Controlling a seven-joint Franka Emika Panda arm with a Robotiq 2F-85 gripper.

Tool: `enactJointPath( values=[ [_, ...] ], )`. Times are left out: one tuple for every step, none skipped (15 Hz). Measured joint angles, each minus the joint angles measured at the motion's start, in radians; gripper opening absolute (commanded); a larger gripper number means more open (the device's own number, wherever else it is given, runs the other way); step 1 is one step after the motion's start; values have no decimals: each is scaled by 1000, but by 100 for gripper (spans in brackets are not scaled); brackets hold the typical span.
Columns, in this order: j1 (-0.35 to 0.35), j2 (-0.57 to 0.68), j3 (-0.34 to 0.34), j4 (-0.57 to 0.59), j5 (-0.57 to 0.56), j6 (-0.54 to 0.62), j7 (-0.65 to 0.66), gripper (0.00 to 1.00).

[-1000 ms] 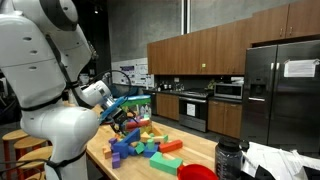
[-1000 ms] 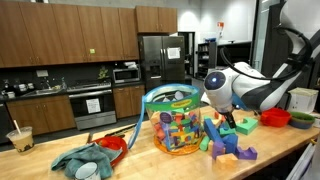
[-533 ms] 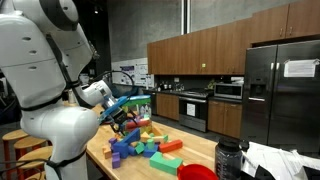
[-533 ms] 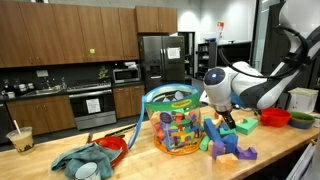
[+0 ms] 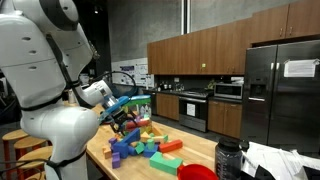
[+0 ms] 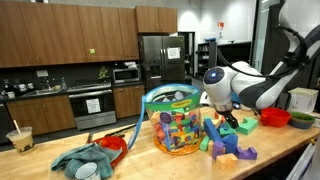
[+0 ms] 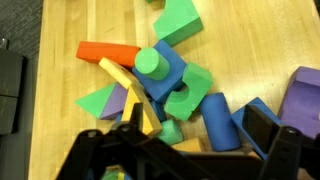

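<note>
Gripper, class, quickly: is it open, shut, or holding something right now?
Gripper: open, fingers wide apart, nothing held, above the blocks.

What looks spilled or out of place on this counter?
The toy blocks lie in a jumbled heap on the wooden counter, several leaning on each other, right under the open, empty pincer. In an exterior view the clear tub beside them stands upright, part full of blocks. A crumpled teal cloth lies further along.
</note>
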State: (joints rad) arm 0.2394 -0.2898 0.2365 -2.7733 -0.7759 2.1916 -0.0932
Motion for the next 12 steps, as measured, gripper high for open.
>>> enactJointPath(
  values=[
    [0,0,0,0,0,0,-14,100],
    [0,0,-1,0,0,0,-28,100],
    [0,-7,-9,11,4,-5,-70,100],
    [0,-24,-25,41,17,-19,-137,100],
    [-1,-44,-42,77,29,-34,-201,100],
    [-1,-62,-58,118,39,-51,-256,100],
    [-2,-74,-71,153,48,-68,-296,100],
    [-2,-81,-77,172,53,-79,-316,100],
    [-2,-81,-79,179,53,-81,-323,100],
    [-1,-80,-79,178,53,-81,-323,100],
    [-1,-79,-78,176,53,-81,-323,100],
    [-1,-79,-77,174,53,-81,-323,100]
  ],
)
